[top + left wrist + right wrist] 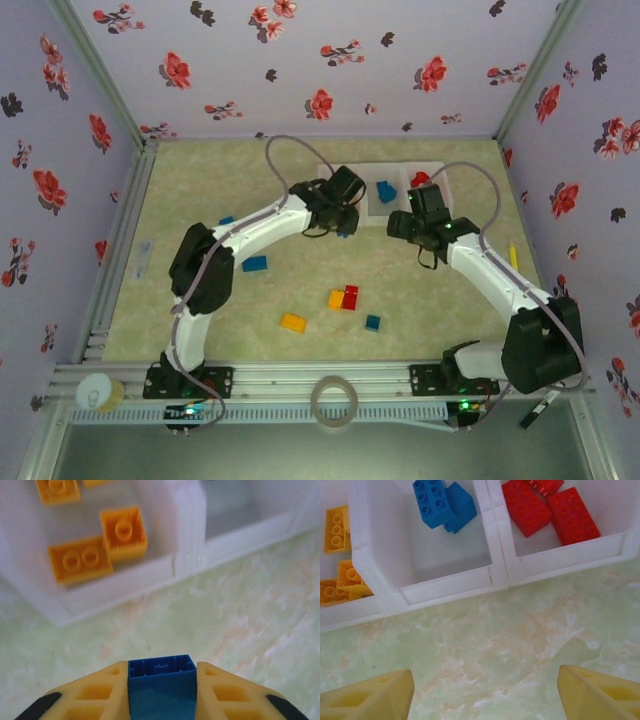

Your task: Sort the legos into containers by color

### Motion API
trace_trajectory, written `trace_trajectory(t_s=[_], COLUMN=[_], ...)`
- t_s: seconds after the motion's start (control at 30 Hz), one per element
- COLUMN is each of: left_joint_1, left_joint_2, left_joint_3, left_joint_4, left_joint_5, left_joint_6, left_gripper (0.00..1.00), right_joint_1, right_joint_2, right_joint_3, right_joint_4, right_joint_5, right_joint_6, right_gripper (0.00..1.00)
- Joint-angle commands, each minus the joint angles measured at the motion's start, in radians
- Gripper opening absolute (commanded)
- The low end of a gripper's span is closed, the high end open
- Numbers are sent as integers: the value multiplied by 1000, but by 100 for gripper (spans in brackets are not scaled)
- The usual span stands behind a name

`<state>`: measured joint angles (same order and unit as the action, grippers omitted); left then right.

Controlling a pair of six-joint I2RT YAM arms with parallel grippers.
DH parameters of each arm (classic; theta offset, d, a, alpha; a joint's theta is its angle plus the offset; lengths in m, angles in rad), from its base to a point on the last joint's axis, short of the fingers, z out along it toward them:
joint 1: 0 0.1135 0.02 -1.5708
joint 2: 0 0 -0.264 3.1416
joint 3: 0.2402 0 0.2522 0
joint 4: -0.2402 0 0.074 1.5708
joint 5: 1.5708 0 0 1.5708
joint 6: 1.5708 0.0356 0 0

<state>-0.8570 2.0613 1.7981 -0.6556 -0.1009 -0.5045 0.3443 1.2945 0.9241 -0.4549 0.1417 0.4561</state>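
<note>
Clenched in left jaws, just before white three-compartment plastic tray (192, 530): small blue plastic brick (161, 680). Light, stiff, probably slick; pinched across flat sides. Right jaws released, empty, near tray.

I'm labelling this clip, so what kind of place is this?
Probably a lab robot test booth, not a home: left arm and right arm bolted to an aluminium rail, flower-print panels walling in a marbled tabletop, and a white tray of sorted toy bricks.
</note>
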Motion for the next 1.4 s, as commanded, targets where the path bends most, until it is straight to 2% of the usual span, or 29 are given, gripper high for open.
trace_trajectory(t_s=[0.0, 0.27, 0.4, 0.43, 0.47, 0.5, 0.53, 0.6, 0.93, 1.37], left_joint_1=[16, 43, 69, 77, 83, 91, 97, 103, 108, 149], left_joint_2=[81, 338, 428, 441, 449, 455, 460, 454, 180, -255], left_joint_3=[144, 550, 660, 668, 667, 667, 666, 661, 369, -261], left_joint_4=[-25, -19, 44, 68, 95, 124, 140, 151, 169, 237], left_joint_5=[1, 33, 86, 99, 114, 144, 162, 178, 163, 122], left_joint_6=[60, 82, 59, 48, 39, 37, 36, 41, 90, 34], left_gripper=[29, 29, 32, 42, 57, 65, 70, 72, 72, 71], right_joint_1=[-17, -27, -25, -26, -26, -27, -26, -26, 5, 272], right_joint_2=[-52, -129, -161, -167, -174, -178, -181, -187, -187, -134], right_joint_3=[-22, -50, -69, -71, -75, -78, -81, -85, -100, -163], right_joint_4=[-52, -96, -109, -112, -116, -118, -119, -122, -110, -51], right_joint_5=[40, 47, 37, 36, 35, 32, 26, 18, -28, 25], right_joint_6=[1, 4, 11, 11, 13, 14, 15, 17, 32, 220], right_gripper=[76, 77, 77, 77, 77, 77, 77, 77, 77, 76])
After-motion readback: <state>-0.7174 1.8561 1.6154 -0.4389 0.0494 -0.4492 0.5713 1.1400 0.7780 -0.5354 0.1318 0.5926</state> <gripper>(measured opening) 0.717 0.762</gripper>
